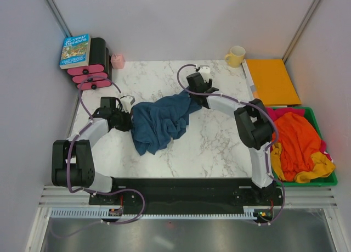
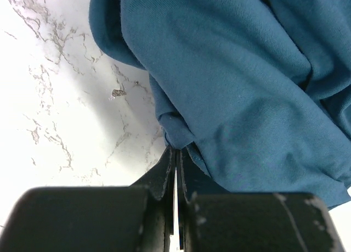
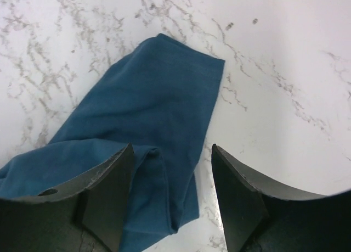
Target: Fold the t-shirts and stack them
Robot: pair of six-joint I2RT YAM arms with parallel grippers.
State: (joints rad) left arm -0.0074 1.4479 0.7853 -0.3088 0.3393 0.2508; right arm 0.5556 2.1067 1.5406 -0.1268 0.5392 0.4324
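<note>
4 t-shirts – teal shirt, orange shirt, pink shirt, yellow shirt | 1 mug | 1 book | 1 folder | 1 green bin

teal t-shirt cut off by left wrist view's top edge, magenta t-shirt mostly under orange t-shirt

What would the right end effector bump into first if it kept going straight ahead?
Probably the blue t-shirt: its sleeve lies just ahead of the open right end effector, on the marble table. Depth is hard to judge.
</note>
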